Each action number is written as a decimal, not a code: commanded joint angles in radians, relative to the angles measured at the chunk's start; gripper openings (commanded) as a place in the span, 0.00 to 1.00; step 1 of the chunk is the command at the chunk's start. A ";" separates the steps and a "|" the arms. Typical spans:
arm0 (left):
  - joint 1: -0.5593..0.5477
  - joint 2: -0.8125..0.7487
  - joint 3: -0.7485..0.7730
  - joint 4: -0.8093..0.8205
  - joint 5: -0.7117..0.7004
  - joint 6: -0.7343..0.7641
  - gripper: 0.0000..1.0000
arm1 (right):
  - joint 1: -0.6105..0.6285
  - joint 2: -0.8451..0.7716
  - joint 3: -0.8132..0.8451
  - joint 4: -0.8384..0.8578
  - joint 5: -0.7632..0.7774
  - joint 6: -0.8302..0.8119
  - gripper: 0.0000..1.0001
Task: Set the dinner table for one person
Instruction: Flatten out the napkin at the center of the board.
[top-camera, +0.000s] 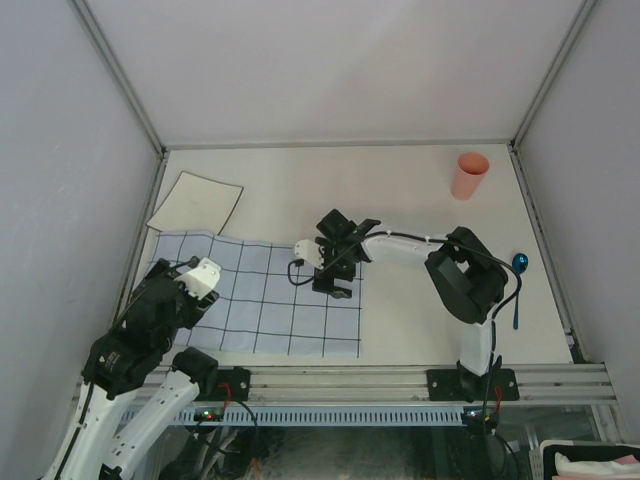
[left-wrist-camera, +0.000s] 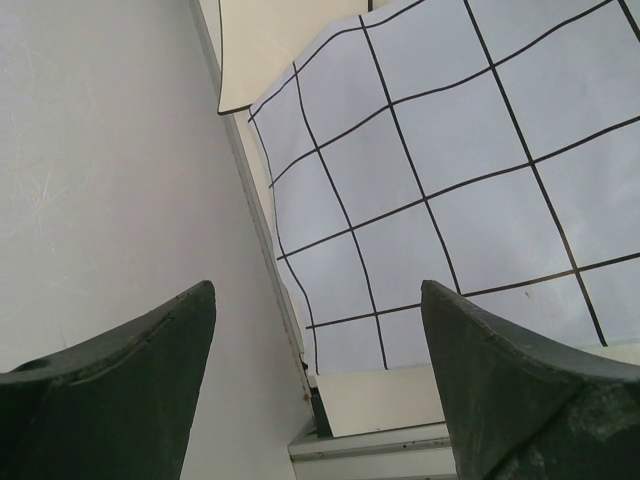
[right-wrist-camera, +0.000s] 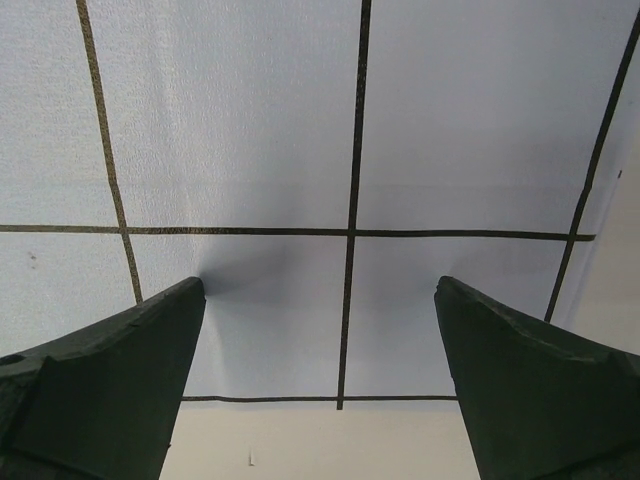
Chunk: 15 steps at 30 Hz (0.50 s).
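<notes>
The off-white dinner table (top-camera: 400, 200) carries a light-blue cloth with a dark grid (top-camera: 250, 300) at the near left. My right gripper (top-camera: 335, 284) is open and empty, low over the cloth's right part. In the right wrist view (right-wrist-camera: 320, 285) its fingers straddle a grid line of the cloth (right-wrist-camera: 300, 130), near the cloth's edge. The left fingertip (right-wrist-camera: 185, 300) seems to touch the cloth. My left gripper (top-camera: 170, 285) is open and empty above the cloth's left edge. In the left wrist view (left-wrist-camera: 318, 290) it looks at the cloth (left-wrist-camera: 450, 150) beside the side wall.
A cream square mat (top-camera: 196, 203) lies at the far left, just beyond the cloth, and also shows in the left wrist view (left-wrist-camera: 270, 40). A pink cup (top-camera: 469, 175) stands at the far right. A blue spoon (top-camera: 518, 280) lies by the right rail.
</notes>
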 joint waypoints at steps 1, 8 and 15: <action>0.007 -0.001 -0.001 0.045 -0.017 0.025 0.87 | -0.029 0.041 -0.142 -0.053 0.142 -0.050 1.00; 0.007 0.011 -0.002 0.065 -0.018 0.031 0.88 | -0.088 -0.015 -0.185 -0.076 0.169 -0.078 1.00; 0.007 0.015 -0.005 0.074 -0.026 0.043 0.88 | -0.153 -0.067 -0.214 -0.103 0.160 -0.106 1.00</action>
